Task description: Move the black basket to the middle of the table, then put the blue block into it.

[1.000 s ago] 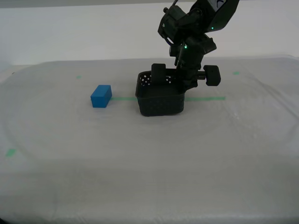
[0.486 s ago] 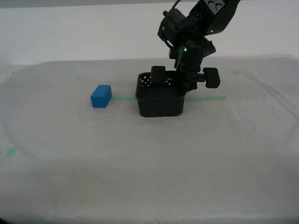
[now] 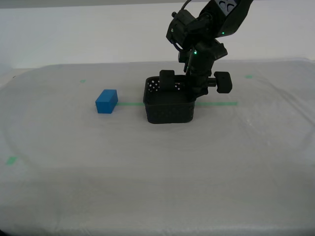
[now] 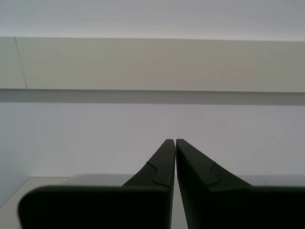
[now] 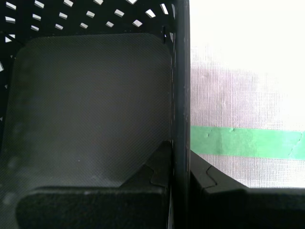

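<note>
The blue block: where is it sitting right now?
The blue block lies on the table in the exterior view's left half, apart from the black basket, at the end of the green tape line.

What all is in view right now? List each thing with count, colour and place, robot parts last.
black basket: one, black, on the table's green line near the middle, empty inside
blue block: one, bright blue, on the cloth toward the exterior view's left of the basket, apart from it
table: one, whitish-grey cloth
green tape line: one, green, running under the basket
my first tool: black, shut on the basket's wall
my second tool: black, shut, raised facing a pale wall
</note>
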### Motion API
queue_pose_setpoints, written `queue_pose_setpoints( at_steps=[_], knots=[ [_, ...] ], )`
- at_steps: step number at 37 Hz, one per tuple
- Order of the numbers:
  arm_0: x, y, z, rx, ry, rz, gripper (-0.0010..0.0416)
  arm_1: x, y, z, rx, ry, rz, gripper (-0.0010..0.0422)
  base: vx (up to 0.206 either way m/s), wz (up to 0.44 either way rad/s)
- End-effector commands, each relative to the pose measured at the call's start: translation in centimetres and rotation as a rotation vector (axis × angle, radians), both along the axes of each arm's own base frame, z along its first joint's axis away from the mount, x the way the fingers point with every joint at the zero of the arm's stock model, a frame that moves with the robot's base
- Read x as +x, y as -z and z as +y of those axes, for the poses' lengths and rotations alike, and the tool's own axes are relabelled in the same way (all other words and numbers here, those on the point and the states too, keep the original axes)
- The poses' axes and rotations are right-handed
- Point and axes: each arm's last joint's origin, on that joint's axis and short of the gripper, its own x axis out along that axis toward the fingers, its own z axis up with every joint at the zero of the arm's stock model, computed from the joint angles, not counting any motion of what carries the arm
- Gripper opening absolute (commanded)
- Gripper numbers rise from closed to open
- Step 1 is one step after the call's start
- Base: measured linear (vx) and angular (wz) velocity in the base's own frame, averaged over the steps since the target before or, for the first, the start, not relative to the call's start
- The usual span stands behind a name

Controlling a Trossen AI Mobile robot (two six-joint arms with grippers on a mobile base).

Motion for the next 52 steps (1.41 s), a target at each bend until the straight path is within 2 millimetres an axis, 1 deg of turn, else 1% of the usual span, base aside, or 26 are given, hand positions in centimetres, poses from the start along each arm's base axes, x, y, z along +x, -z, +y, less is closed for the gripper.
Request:
queue_pose_setpoints(
  at_steps=[1,22,26,31,37,41,52],
  knots=[
    [0.02,0.0,-0.05,-0.012,0.009,-0.008,0.0003,-0.01,-0.05,-0.01,0.001,0.0,-0.004,0.0,0.0,0.0],
    [-0.08,0.07,-0.18,-0.027,0.014,0.003,0.0004,-0.01,-0.05,-0.01,0.001,0.0,-0.004,0.0,0.0,0.0],
    [-0.1,0.09,-0.24,-0.036,0.018,0.004,0.0022,-0.01,-0.05,-0.01,0.001,0.0,-0.004,0.0,0.0,0.0],
    [-0.11,0.1,-0.28,-0.047,0.018,0.001,0.0065,-0.01,-0.05,-0.01,0.001,0.0,-0.004,0.0,0.0,0.0],
    [-0.12,0.11,-0.32,-0.059,0.011,0.0,0.0127,-0.01,-0.05,-0.01,0.001,0.0,-0.004,0.0,0.0,0.0],
    [-0.09,0.09,-0.31,-0.078,-0.016,-0.009,0.0176,-0.01,-0.05,-0.01,0.001,0.0,-0.004,0.0,0.0,0.0],
    [-0.07,0.06,-0.28,-0.089,-0.04,-0.015,0.0329,-0.01,-0.05,-0.01,0.001,0.0,-0.004,0.0,0.0,0.0]
  ],
)
